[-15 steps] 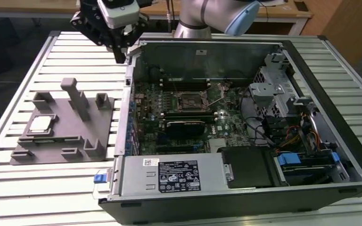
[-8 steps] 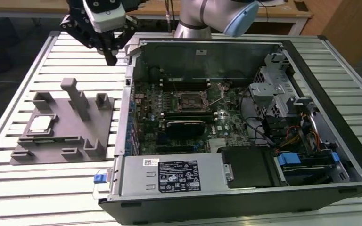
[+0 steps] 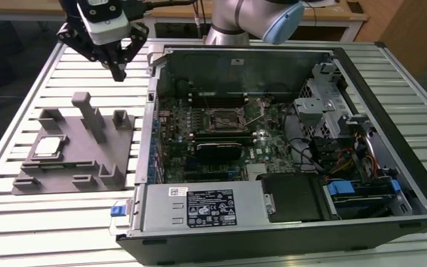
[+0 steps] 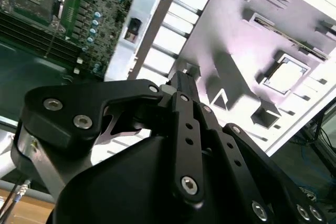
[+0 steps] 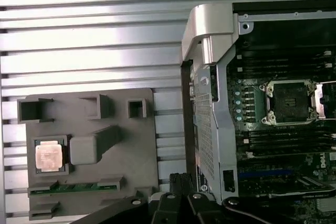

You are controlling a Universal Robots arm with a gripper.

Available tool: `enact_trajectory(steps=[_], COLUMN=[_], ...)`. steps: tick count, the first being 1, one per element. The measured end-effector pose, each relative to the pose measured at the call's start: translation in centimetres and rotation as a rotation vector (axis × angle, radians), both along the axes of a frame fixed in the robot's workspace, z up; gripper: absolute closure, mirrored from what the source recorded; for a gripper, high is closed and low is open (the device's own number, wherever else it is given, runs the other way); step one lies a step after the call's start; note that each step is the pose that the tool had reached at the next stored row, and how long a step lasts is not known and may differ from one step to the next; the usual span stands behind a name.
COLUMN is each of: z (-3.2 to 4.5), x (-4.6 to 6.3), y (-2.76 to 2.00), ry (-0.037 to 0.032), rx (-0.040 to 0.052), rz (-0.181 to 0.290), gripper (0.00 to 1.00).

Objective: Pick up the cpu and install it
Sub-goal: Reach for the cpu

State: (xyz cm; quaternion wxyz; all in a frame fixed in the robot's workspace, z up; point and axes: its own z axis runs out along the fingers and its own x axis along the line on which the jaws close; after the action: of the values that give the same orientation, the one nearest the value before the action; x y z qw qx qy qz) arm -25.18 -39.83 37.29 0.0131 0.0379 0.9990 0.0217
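So the gripper hung above the slatted table beside the grey tray, fingers pinched together with nothing between them. The cpu sat in its square tray pocket, well apart from the gripper. The open PC case stood just beside the tray, on the exterior view's right.

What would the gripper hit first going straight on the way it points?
The gripper would likely meet the slatted table between the grey tray and the computer case; depth is unclear, so maybe the tray's edge.

Arm raised, hand pointing straight down, seemingly closed
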Motion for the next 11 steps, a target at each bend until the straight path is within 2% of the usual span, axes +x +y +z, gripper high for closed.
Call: enact_trajectory(steps=[11], z=[-0.9], x=[-3.2], y=[0.14], ry=[0.0], rx=[0.0], rz=[0.0], gripper=[0.89])
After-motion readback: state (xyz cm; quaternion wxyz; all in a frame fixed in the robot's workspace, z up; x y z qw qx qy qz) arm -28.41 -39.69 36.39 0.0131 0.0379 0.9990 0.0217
